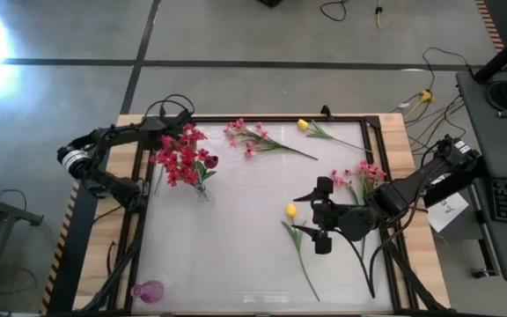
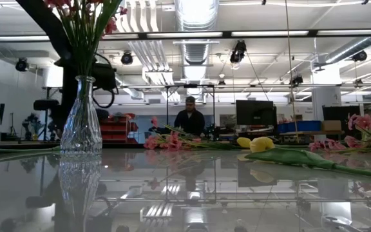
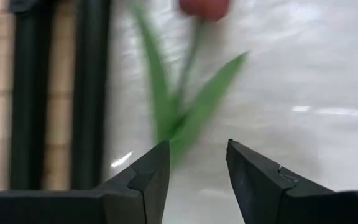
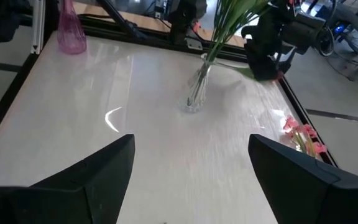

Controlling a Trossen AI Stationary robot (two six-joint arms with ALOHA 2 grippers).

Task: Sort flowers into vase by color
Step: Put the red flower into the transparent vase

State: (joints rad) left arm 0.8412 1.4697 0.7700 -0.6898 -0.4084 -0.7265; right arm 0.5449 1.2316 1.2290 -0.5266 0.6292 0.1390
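A clear glass vase point(image 1: 202, 189) holding red blossom sprays point(image 1: 180, 158) stands at the table's left; it also shows in the low view point(image 2: 81, 122). A dark red bud point(image 3: 204, 6) on a leafy green stem point(image 3: 179, 112) lies on the table beside the left frame rails. My left gripper point(image 3: 197, 165) is open just above it, pointing steeply down, one fingertip on each side of the base of the leaves. My right gripper point(image 1: 321, 218) hangs open above the table's middle right, beside a yellow tulip point(image 1: 291, 210) that lies flat. Its fingers point(image 4: 104, 168) have nothing between them.
Pink sprays lie at the far middle point(image 1: 252, 136) and at the right point(image 1: 365, 174). A second yellow tulip point(image 1: 304, 125) lies at the far edge. An empty pink vase point(image 1: 148, 291) stands at the near left corner. Black frame rails point(image 3: 92, 93) border the table. A person point(image 2: 189, 119) stands beyond it.
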